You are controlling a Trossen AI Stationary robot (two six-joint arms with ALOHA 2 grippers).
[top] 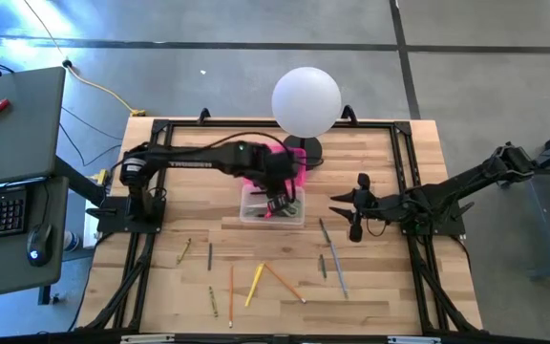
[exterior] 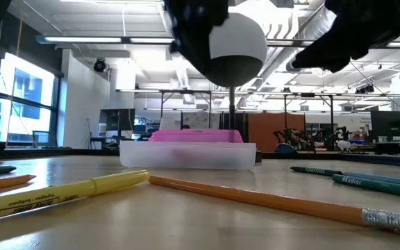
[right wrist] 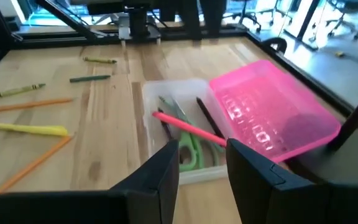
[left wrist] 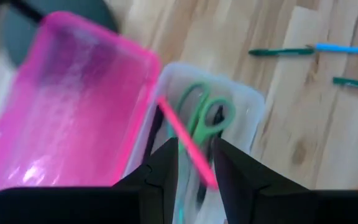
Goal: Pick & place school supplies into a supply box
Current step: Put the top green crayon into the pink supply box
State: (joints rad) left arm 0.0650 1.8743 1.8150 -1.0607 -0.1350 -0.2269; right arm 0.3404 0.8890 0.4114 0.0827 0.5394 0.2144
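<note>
1. The supply box (top: 271, 210) sits near the middle of the worktop (top: 390, 287), just in front of the dark foot of a white globe lamp (top: 306, 99). Its clear base is open, and the pink lid (right wrist: 272, 118) is swung back, tilted up on the lamp side.
2. Inside the clear base lie the green-handled scissors (left wrist: 205, 115), a pink marker (right wrist: 188, 128) lying slantwise across the box, and a dark pen (right wrist: 209, 121) along the lid side.
3. The left pincer (left wrist: 194, 163) hangs directly over the open base. Its fingers are spread with a gap between them, and the pink marker shows through that gap below them; whether it touches them cannot be told.
4. The right pincer (right wrist: 201, 163) waits beside the box on the right half of the worktop, aimed at it, fingers spread and empty.
5. The remaining supplies are scattered toward the front edge: a yellow highlighter (top: 254, 285), an orange pencil (top: 284, 282), a second orange pencil (top: 231, 286), olive crayons (top: 184, 250), dark green crayons (top: 209, 255), and a grey pen (top: 337, 268) in front of the right pincer.
6. A bare strip of wood lies between the box and these loose supplies. A black frame (top: 160, 124) runs along the worktop's sides.
</note>
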